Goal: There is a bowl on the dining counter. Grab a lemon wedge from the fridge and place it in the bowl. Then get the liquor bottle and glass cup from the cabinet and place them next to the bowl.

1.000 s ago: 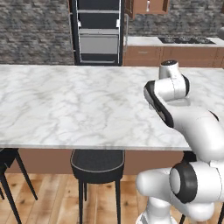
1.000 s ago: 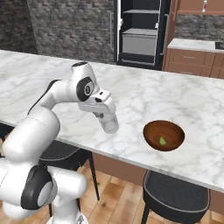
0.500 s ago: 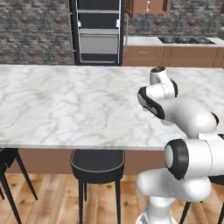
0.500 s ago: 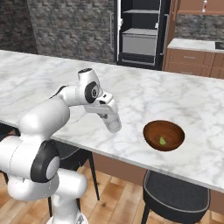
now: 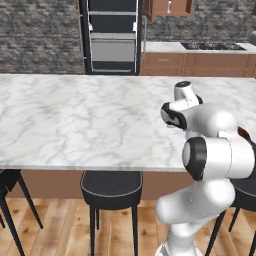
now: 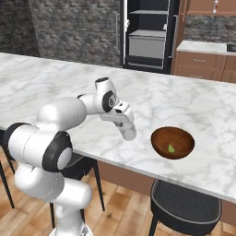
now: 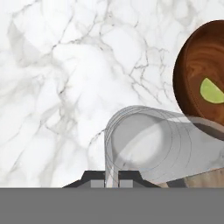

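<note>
My gripper (image 7: 111, 176) is shut on the rim of the glass cup (image 7: 144, 146), a clear greyish tumbler that lies tilted just above the dining counter (image 7: 57, 87). In the right base view the gripper (image 6: 124, 125) holds the cup (image 6: 129, 133) low over the marble, a short way left of the dark-brown bowl (image 6: 173, 143). The lemon wedge (image 6: 171, 148) lies inside the bowl (image 7: 197, 65), and it appears as a yellow-green slice (image 7: 212, 91) in the hand view. The liquor bottle (image 6: 215, 5) stands small on the cabinet (image 6: 203, 5) shelf at the far back.
The black fridge (image 6: 148, 32) stands behind the island, with brown drawer units (image 6: 203, 64) to its right. Black stools (image 6: 184, 209) sit along the island's near edge, one (image 5: 111, 182) to the left of my base. Bare marble stretches left of the arm.
The arm's elbow has risen higher above my base, and the gripper with the glass cup has edged a little toward the bowl. Bowl and lemon wedge have not moved.
</note>
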Controlling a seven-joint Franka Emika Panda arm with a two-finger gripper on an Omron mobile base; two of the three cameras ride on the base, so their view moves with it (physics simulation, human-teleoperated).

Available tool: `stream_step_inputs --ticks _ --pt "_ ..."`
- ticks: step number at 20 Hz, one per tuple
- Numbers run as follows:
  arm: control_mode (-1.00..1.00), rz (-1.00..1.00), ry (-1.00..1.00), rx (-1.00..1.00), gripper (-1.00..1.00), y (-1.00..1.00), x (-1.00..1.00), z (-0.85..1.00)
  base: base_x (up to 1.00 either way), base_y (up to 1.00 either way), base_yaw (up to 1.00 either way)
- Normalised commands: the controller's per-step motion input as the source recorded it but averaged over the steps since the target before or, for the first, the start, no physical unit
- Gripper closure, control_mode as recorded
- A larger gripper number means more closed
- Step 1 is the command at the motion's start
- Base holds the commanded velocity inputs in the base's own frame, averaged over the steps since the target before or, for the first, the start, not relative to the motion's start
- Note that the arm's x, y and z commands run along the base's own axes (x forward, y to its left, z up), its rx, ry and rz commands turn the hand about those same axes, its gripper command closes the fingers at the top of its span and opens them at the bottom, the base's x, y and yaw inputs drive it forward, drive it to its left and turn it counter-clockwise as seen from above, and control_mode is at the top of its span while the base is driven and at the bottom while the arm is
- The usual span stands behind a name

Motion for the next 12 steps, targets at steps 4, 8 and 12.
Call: stream_step_inputs --ticks 4,8,12 --pt "-1.0 0.0 0.0 0.0 1.0 -0.27 0.19 -0.25 0.0 0.0 0.0" --pt "-1.0 0.0 0.0 0.0 1.0 -0.32 0.07 -0.25 0.0 0.0 0.0" --pt "-1.0 0.0 0.0 0.0 1.0 -0.26 0.06 -0.25 0.0 0.0 0.0"
